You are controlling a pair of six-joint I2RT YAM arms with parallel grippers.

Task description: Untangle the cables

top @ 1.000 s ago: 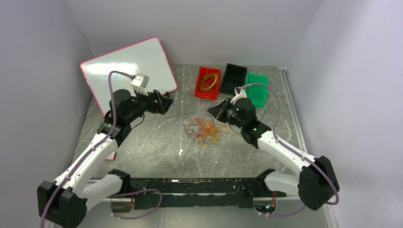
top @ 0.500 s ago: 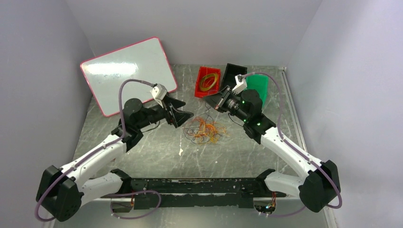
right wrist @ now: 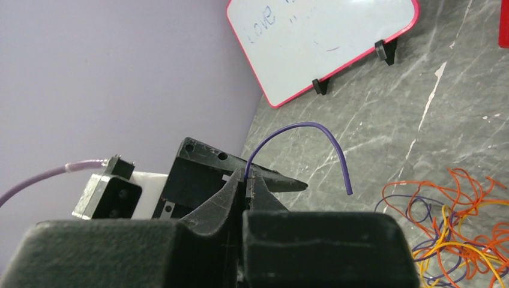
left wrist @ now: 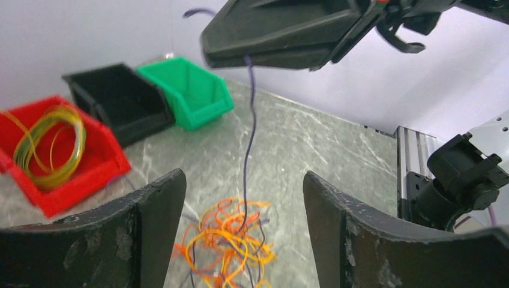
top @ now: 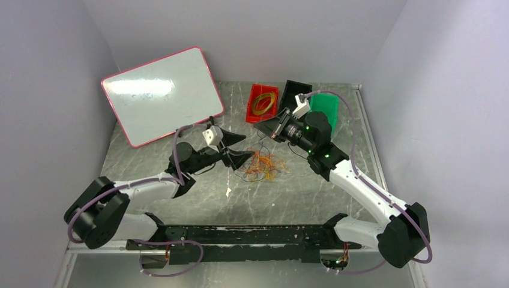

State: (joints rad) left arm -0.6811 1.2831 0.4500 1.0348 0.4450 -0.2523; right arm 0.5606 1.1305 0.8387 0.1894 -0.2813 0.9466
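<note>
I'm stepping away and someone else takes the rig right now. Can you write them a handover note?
Right gripper: jaws shut on one purple cable, raised above the table; the strand hangs down into the tangle.
Left gripper: jaws open, raised, facing the tangle, holding nothing.
Cables: the orange, yellow and purple tangle lies mid-table; yellow-green loops lie in the red bin.
Done: some loops binned, one strand lifted.
Left: free the purple cable, then separate the remaining tangle.
</note>
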